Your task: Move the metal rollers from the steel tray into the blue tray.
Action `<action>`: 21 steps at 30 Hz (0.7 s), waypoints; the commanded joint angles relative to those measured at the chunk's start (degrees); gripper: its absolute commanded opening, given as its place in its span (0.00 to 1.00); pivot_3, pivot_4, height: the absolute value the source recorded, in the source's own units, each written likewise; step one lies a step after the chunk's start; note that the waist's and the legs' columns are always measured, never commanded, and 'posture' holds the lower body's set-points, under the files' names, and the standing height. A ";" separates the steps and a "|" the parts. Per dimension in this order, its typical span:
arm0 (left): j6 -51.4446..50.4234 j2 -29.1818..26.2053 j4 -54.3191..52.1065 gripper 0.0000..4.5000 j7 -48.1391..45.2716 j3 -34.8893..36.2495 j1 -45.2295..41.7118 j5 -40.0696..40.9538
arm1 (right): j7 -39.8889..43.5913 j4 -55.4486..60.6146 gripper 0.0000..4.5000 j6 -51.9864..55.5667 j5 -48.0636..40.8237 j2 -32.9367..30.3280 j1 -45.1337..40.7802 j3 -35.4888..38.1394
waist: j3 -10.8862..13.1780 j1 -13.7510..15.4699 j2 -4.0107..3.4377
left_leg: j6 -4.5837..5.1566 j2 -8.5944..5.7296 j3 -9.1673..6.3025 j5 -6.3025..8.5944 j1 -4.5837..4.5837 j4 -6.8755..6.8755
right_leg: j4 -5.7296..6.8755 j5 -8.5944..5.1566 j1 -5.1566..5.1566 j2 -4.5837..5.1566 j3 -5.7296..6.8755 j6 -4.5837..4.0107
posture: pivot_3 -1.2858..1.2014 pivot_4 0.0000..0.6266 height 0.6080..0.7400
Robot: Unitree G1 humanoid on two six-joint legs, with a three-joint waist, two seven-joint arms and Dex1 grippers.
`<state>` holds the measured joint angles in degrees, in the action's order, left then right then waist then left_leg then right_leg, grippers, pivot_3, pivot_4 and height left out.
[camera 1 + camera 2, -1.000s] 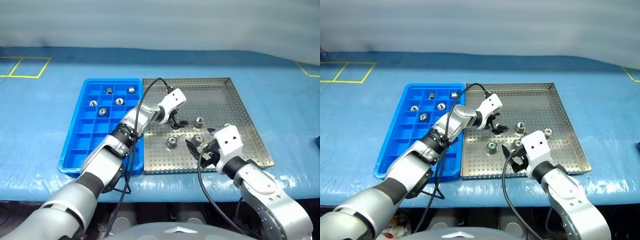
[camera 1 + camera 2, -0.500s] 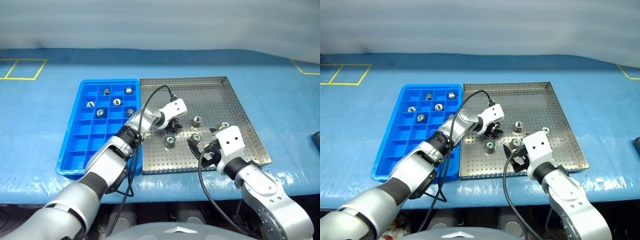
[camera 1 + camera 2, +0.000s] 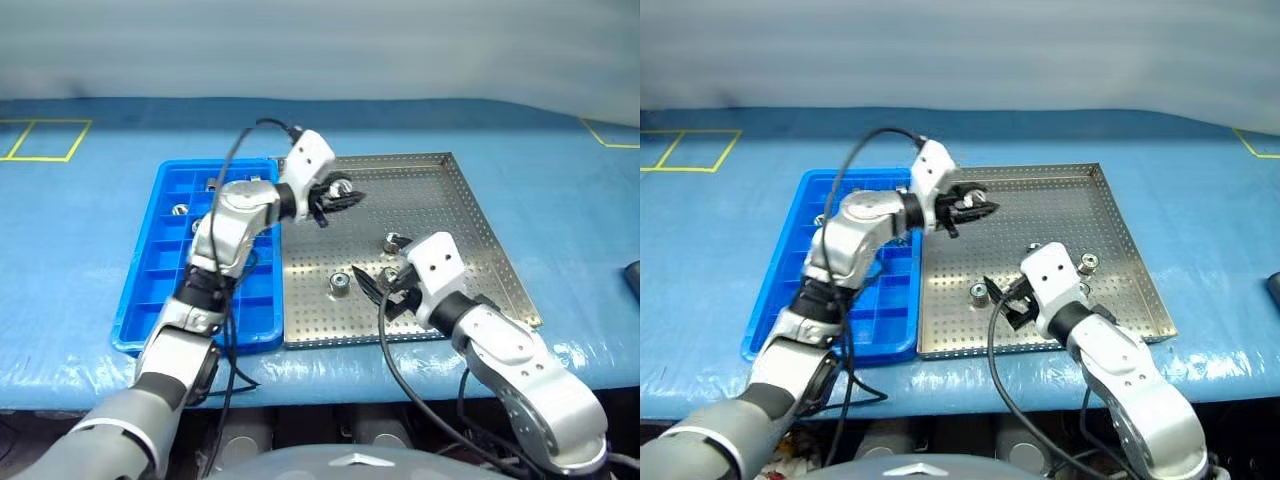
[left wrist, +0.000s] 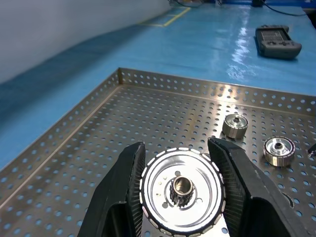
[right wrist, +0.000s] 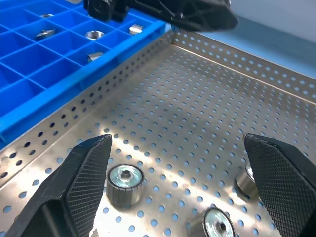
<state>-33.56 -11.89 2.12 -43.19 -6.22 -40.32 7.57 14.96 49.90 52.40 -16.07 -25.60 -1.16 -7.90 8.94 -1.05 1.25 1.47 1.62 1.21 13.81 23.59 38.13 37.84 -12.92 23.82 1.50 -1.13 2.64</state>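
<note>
A: Where does the job stand?

B: Partway, I'd judge; the left gripper (image 4: pixel 181 197) is clamped on one roller (image 4: pixel 181 187), held in the air above the steel tray (image 3: pixel 470 215) near its far-left corner, just beside the blue tray (image 3: pixel 150 300); it has not yet reached a compartment.

A: And what is already across?

B: Several rollers lie in the blue tray's far compartments; the right wrist view shows a few there (image 5: pixel 94 34), each in its own square; the arm hides part of that tray from the head cameras, so I cannot give a sure count.

A: What is left in the steel tray?

B: At least three; one near the front edge toward the left (image 3: pixel 340 280); one nearer the middle (image 3: pixel 393 241); one toward the right edge (image 3: pixel 1088 262); the right arm may be covering another close to it, which I cannot tell.

A: The right gripper?

B: The right gripper (image 5: pixel 177 163) has its fingers wide apart and holds nothing; it hangs low over the front of the steel tray with loose rollers between and ahead of its fingers.

A: So what remains?

B: Carry the held roller over the blue tray's near wall and drop it in a free square; then the loose ones, most likely by the right gripper first; nearly half still seems ahead, though that is a judgement.
</note>
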 commanded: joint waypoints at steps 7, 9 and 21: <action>-6.35 -5.16 -22.82 0.38 16.65 9.56 15.28 -2.31 | 7.92 -6.55 1.00 -6.40 0.22 -1.33 -9.82 -6.79 | 0.01 2.89 0.03 | -0.02 -0.04 -0.08 -0.01 0.05 0.02 | -0.07 0.07 -0.05 0.12 0.09 -0.04 | 0.59 0.24 1.00; -7.76 -5.96 -25.59 0.38 19.47 10.38 18.51 -3.28 | 9.23 -8.01 1.00 -7.22 0.23 -1.21 -11.39 -7.91 | 0.02 3.60 0.05 | 0.00 -0.06 -0.08 0.00 0.07 0.03 | -0.09 0.10 -0.06 0.16 0.10 -0.07 | 0.60 0.24 1.00; -8.38 -5.12 -26.73 0.38 33.04 14.75 28.89 -7.73 | 13.06 -11.84 1.00 -9.51 0.24 -0.05 -14.85 -11.58 | 0.02 6.92 0.06 | -0.02 -0.03 -0.19 -0.01 0.07 0.04 | -0.08 0.08 -0.08 0.16 0.25 -0.13 | 0.64 0.24 1.00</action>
<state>-43.41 -17.45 -23.25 -11.16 8.32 -11.05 0.17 27.59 36.98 44.18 -15.96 -26.11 -14.93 -19.81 8.96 5.88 1.31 1.44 1.58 1.01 13.80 23.67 38.18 37.76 -12.84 23.73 1.68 -0.87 2.50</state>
